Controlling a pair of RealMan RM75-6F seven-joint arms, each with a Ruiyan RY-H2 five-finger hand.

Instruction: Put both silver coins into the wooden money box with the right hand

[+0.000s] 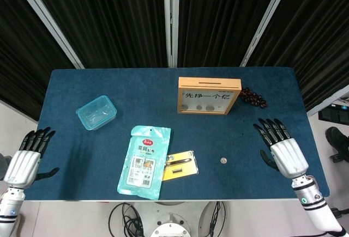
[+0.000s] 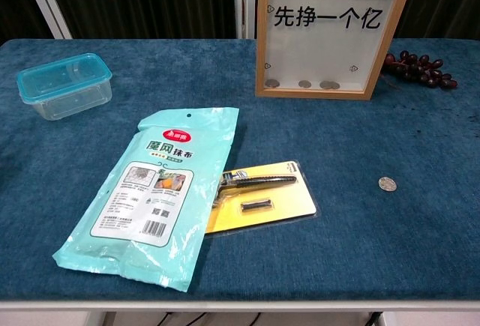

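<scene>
The small round silver coin [image 1: 223,160] is lying flat on the blue cloth surface [image 1: 136,92], well in front of the wooden money box with a glass front [image 1: 208,96]. You are moving your right hand [image 1: 284,152] beside it, empty, fingers spread. Lower the fingertips onto the coin's edge. The left hand [image 1: 24,160], also spread, is showing only from the head; both views are showing coins inside the box.
</scene>
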